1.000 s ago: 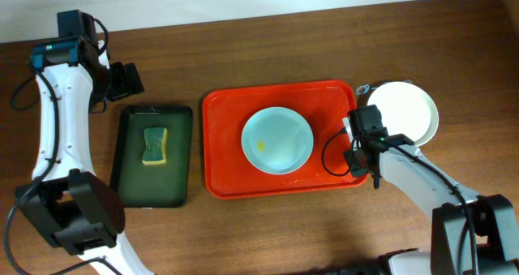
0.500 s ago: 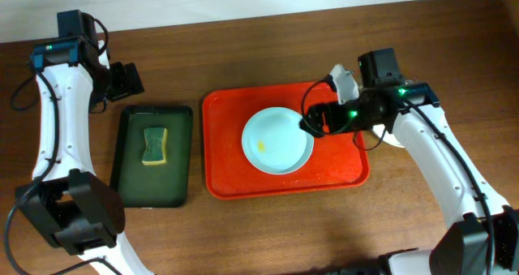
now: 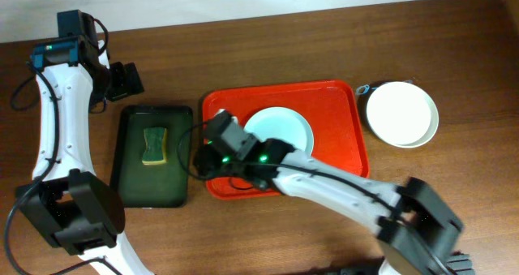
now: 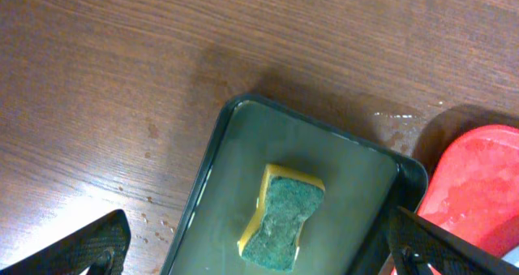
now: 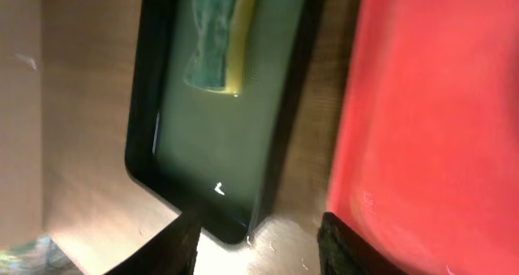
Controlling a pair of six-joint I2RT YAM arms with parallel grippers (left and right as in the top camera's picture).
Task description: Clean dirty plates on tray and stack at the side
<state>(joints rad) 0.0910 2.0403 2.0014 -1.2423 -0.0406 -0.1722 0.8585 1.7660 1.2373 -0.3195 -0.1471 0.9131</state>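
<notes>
Right gripper (image 5: 258,244) jaws about half open, nothing between them; in the wrist view the two fingers frame the strip of wooden table (image 3: 324,48) between the dark green tray (image 3: 154,192) and the red-orange tray (image 3: 340,105), over the green tray's near corner. Right arm stretched long and low from its base at the front right, running diagonally across the front-left part of the red-orange tray, with the wrist at that tray's left edge; two green lights glow on the wrist section. Left gripper (image 4: 263,252) wide open and empty, both fingertips at the bottom corners of its wrist view, aimed down at the green tray. Left arm stands upright from its base at the front left, the long white link rising toward the back of the table, the wrist bent so the gripper sits just behind the green tray's back-left corner, apart from it. Sponge (image 4: 282,218), green scrub face up over a yellow body, lies in the back half of the green tray. One pale blue plate (image 3: 285,122) lies in the middle of the red-orange tray, its front-left part hidden under the right arm. White plate (image 3: 401,113) sits on the table just right of the red-orange tray's back-right corner; cannot tell whether it is one plate or a stack.
</notes>
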